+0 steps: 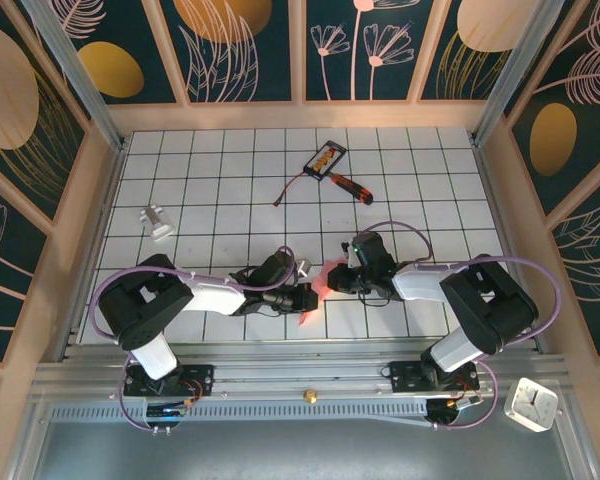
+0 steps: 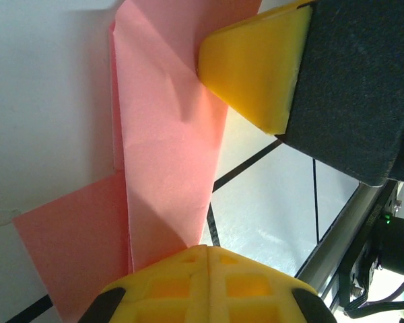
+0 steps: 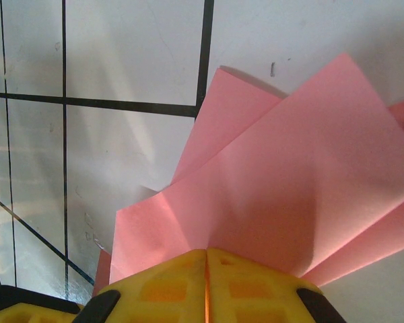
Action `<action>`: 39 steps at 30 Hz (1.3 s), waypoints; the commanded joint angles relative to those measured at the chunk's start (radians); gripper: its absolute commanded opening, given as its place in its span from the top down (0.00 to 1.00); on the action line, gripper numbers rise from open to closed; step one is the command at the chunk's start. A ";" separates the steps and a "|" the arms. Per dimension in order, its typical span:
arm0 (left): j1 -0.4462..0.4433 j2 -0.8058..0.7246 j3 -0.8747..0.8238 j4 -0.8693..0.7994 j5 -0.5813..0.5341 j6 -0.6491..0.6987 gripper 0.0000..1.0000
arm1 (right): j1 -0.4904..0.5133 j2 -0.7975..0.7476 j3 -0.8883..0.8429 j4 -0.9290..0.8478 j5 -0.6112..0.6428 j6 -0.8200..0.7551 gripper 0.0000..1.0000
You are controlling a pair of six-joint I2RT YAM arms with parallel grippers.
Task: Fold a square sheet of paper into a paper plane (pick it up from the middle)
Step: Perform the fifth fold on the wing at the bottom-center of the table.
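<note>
The square sheet of paper [image 1: 326,272] is pink-red, creased into long overlapping flaps, and held just above the tiled floor between both grippers at the table's near middle. My left gripper [image 1: 310,296] comes in from the left. In the left wrist view its yellow fingertips [image 2: 209,247] are pressed together on the end of a folded paper strip [image 2: 168,134]. My right gripper [image 1: 338,279] meets it from the right, and its yellow finger [image 2: 256,67] presses the far end of that strip. In the right wrist view the right gripper [image 3: 206,251] is shut on the fanned paper [image 3: 289,182].
A small black-and-orange card [image 1: 327,157] and a red-handled screwdriver [image 1: 348,184] lie at the back middle, with a thin cable [image 1: 290,188] beside them. A small white object [image 1: 158,222] sits at the left. Wooden walls [image 1: 98,190] enclose the floor. A white clock [image 1: 531,403] stands outside, near right.
</note>
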 commanded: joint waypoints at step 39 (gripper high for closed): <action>-0.038 0.007 0.080 -0.176 -0.056 0.145 0.85 | -0.002 0.056 -0.037 -0.112 0.081 -0.026 0.90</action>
